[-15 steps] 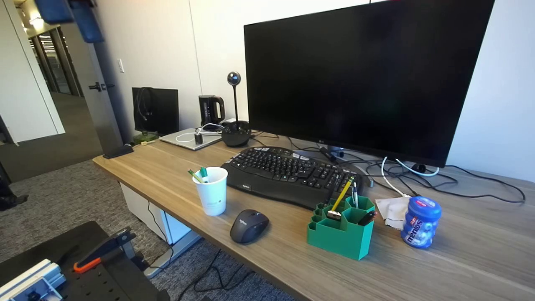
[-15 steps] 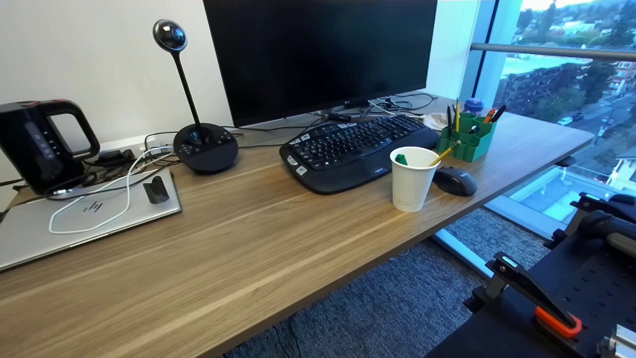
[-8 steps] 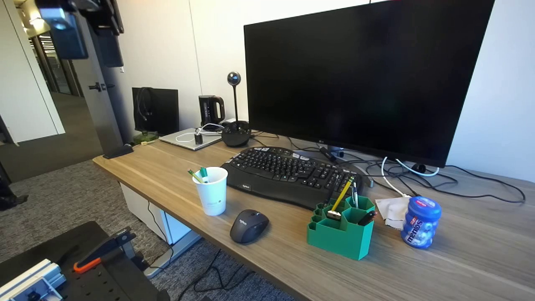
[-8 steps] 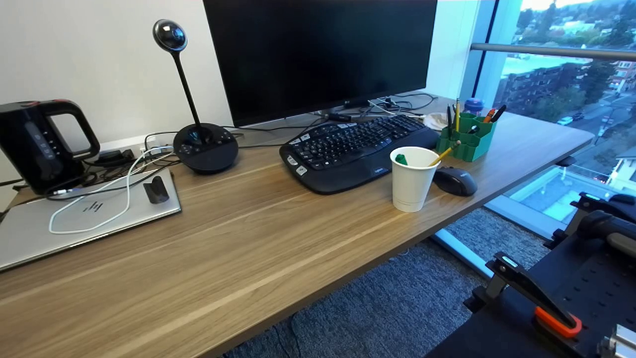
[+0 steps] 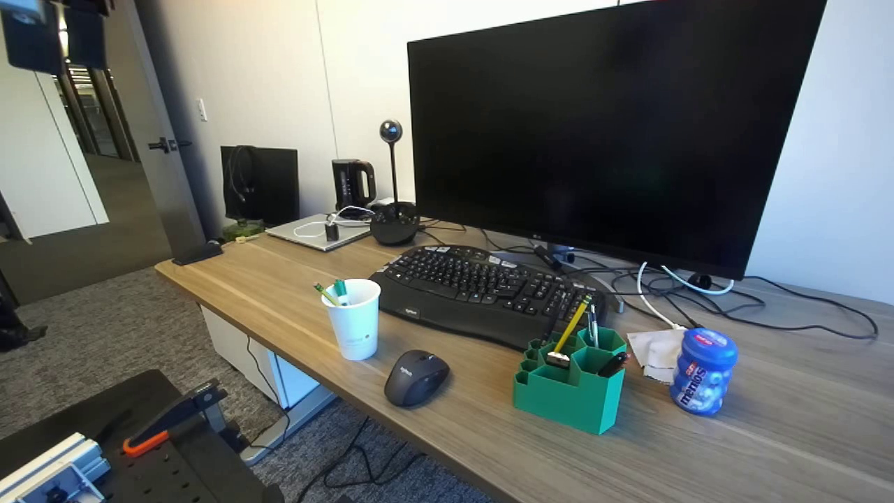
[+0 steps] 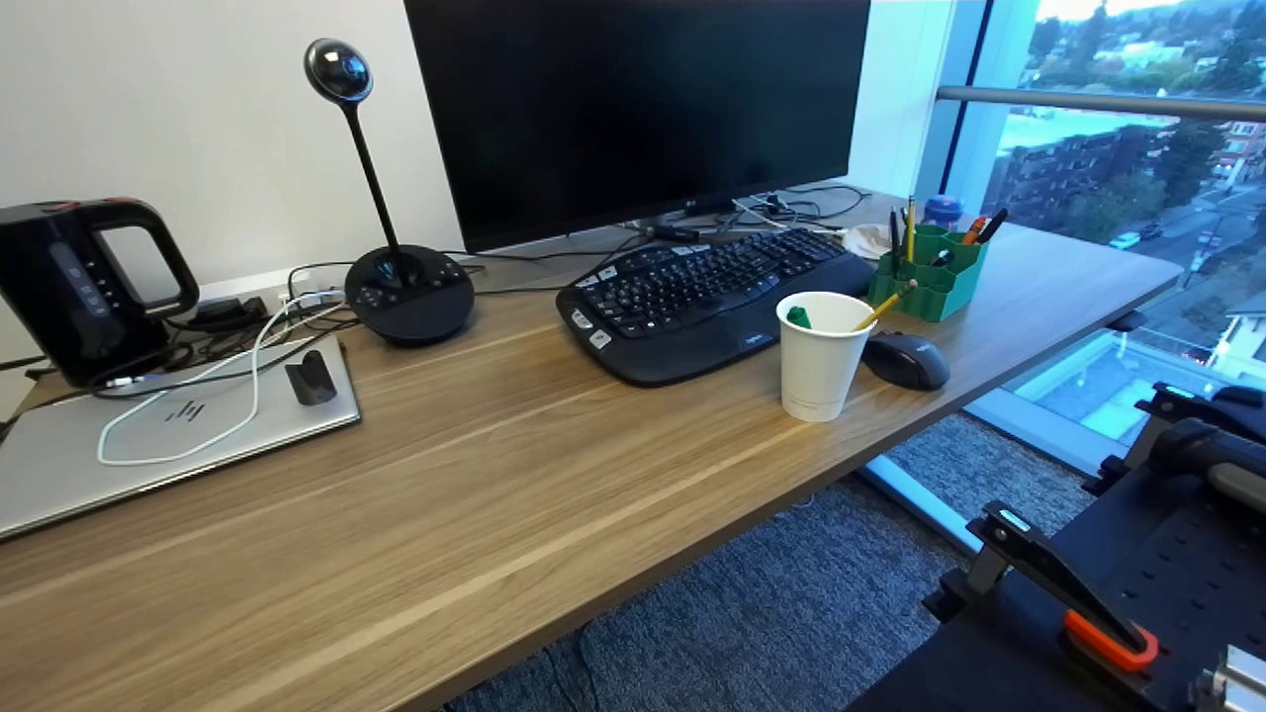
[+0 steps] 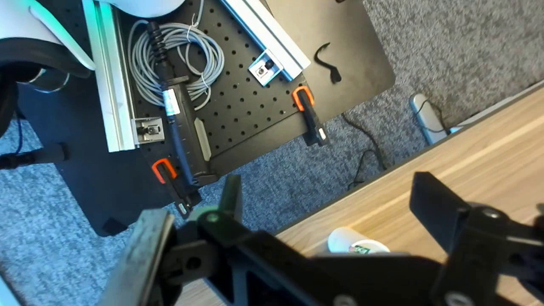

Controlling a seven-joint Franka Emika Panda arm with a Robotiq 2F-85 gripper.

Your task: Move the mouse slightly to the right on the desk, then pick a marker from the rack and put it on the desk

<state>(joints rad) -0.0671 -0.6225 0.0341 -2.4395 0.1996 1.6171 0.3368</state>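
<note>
A dark mouse [image 5: 417, 378] lies on the wooden desk [image 5: 272, 286] in both exterior views [image 6: 905, 360]. To its right, in an exterior view, stands the green rack [image 5: 569, 399], which also shows in an exterior view [image 6: 951, 282]. It holds a yellow pencil [image 5: 573, 325], pens and a dark marker [image 5: 613, 364]. A white cup [image 5: 355, 323] with a green marker [image 5: 340, 288] and a pencil stands beside the mouse; the wrist view shows it partly [image 7: 342, 240]. My gripper [image 7: 328, 197] is open and empty, high above the desk edge, and shows at the top left in an exterior view [image 5: 61, 59].
A black keyboard [image 5: 482, 290] and a large monitor [image 5: 580, 140] stand behind the mouse. A blue gum jar [image 5: 705, 374] is right of the rack. A camera on a stalk [image 6: 396, 287], a laptop [image 6: 188, 425] and a kettle [image 6: 89, 287] are farther along. A black cart [image 7: 255, 106] stands off the desk.
In an exterior view my gripper came down and to the right, then went back up and to the left. The mouse, rack and cup have not moved.
</note>
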